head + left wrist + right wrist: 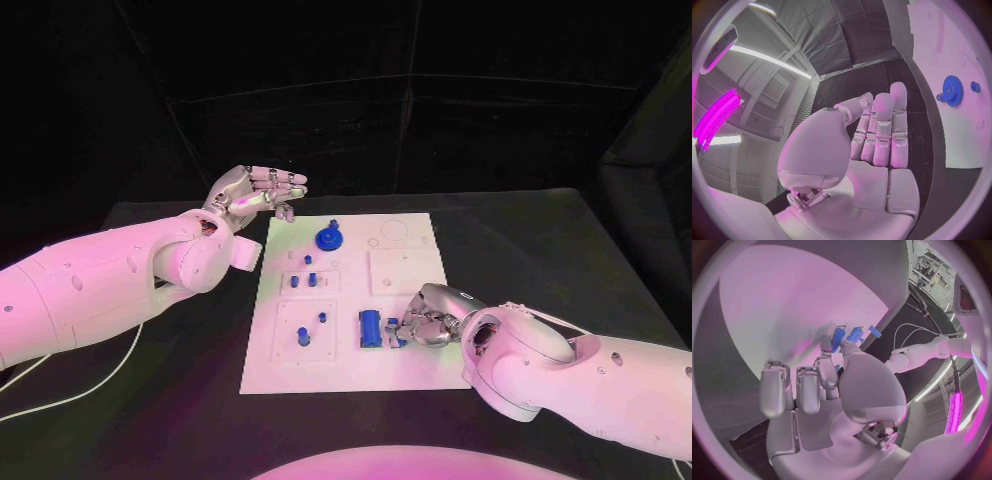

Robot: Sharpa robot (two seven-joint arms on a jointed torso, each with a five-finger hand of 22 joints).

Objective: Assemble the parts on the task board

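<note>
Parts, small and blue, sit on the white task board [411, 375] in the middle of the black table [577, 240], likely waiting to be put in their spots. On the left, the left hand [260, 192] hangs above the table by the board's far corner, near the blue gear [330, 238], fingers loose and holding nothing, as if waiting its turn. On the right, the right hand [430, 318] hovers over the board with its fingers at a blue cylinder [371, 328] and a smaller blue piece [391, 331], but I cannot tell if it grips one.

place: robotics lab test cell | backdrop: black curtain [433, 90] hung behind and beside the black surface [548, 250] | ceiling: strip lights [770, 59] and a vent grille [773, 89] | floor: white cables [72, 385] trailing off the surface
</note>
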